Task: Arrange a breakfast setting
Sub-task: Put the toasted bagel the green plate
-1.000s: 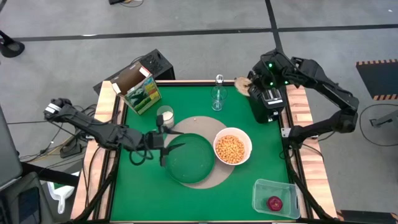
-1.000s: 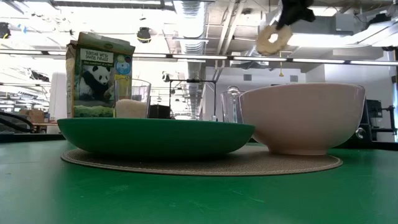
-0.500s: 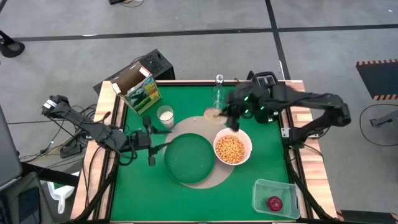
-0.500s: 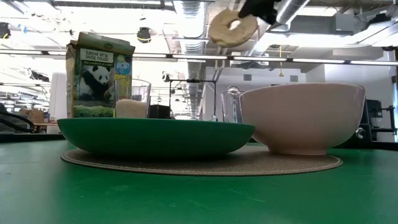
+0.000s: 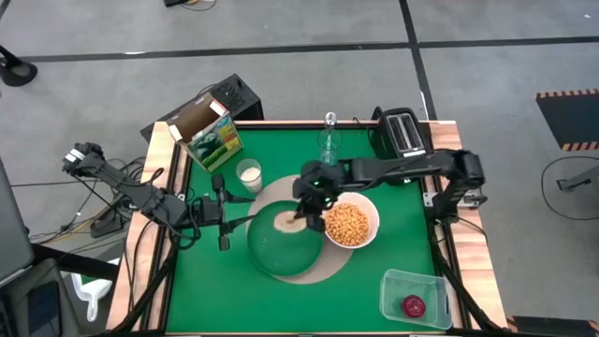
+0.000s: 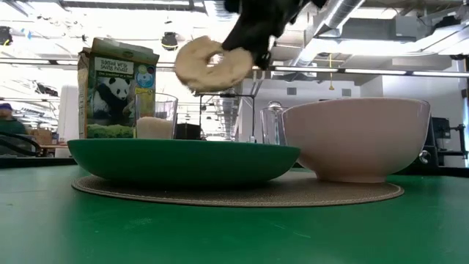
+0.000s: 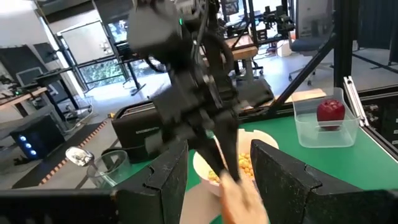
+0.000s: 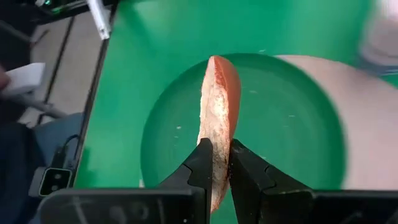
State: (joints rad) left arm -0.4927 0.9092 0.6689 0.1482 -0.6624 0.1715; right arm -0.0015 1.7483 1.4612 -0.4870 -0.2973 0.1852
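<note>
My right gripper [image 5: 301, 213] is shut on the round toast [image 5: 287, 223], a pale ring with a hole, in the air above the dark green plate [image 5: 276, 251]. The plate lies on the round tan mat [image 5: 329, 271], beside the white bowl [image 5: 350, 223] of cereal. My left gripper [image 5: 222, 212] is open and empty, just left of the plate. The milk glass [image 5: 249, 173] and the clear glass [image 5: 328, 142] stand behind the mat. The red fruit [image 5: 413, 304] lies in a clear tub. The spoon stands in the clear glass. My right gripper pinches the toast's rim [image 8: 217, 144] between its two fingers [image 8: 203, 163], which lie against its two flat faces. The arm reaches in from the table's right, slanting down. The toast [image 6: 209, 64] is lifted clear above the plate, tilted, held by its upper edge [image 6: 245, 60].
The green-and-yellow cereal box [image 5: 211, 136] stands at the far left. The black toaster [image 5: 402, 136] stands at the far right corner. The clear tub [image 5: 416, 298] sits at the near right corner. Green table [image 5: 215, 290] shows left of and in front of the mat.
My right gripper has carried the toast from above the toaster toward the table's left and near side and down, and now it is over the green plate. My left gripper has drawn back a little from the plate toward the table's left edge.
</note>
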